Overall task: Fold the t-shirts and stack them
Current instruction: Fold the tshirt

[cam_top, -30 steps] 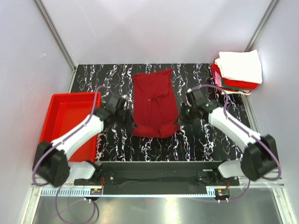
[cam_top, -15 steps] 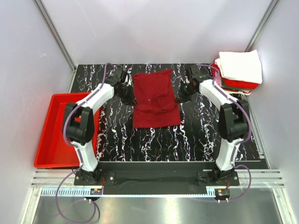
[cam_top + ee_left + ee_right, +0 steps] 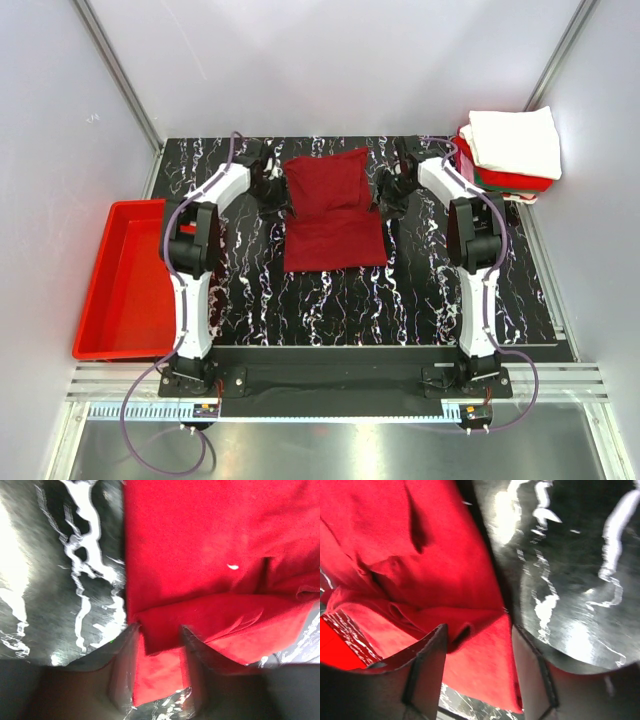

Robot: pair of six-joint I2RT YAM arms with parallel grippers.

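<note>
A dark maroon t-shirt [image 3: 335, 235] lies in the middle of the black marbled table [image 3: 420, 300], with a doubled layer over its near half. My left gripper [image 3: 275, 203] is at the shirt's left edge and my right gripper [image 3: 390, 198] is at its right edge. In the left wrist view the gripper [image 3: 159, 630] is open, and a corner of the shirt [image 3: 200, 555] lies loose between its fingers. The right gripper [image 3: 479, 630] is also open over a corner of the shirt [image 3: 420, 555]. A stack of folded t-shirts [image 3: 512, 145], white on top, sits at the far right corner.
A rigid red plastic tray [image 3: 125, 285] stands on the table's left side. Both arms stretch straight out from their bases along the shirt's two sides. Grey walls close in the table at the back and sides.
Both grippers carried the shirt's near corners away from the bases and over the shirt, so it is shorter now. Their jaws, shut on the cloth before, have opened.
</note>
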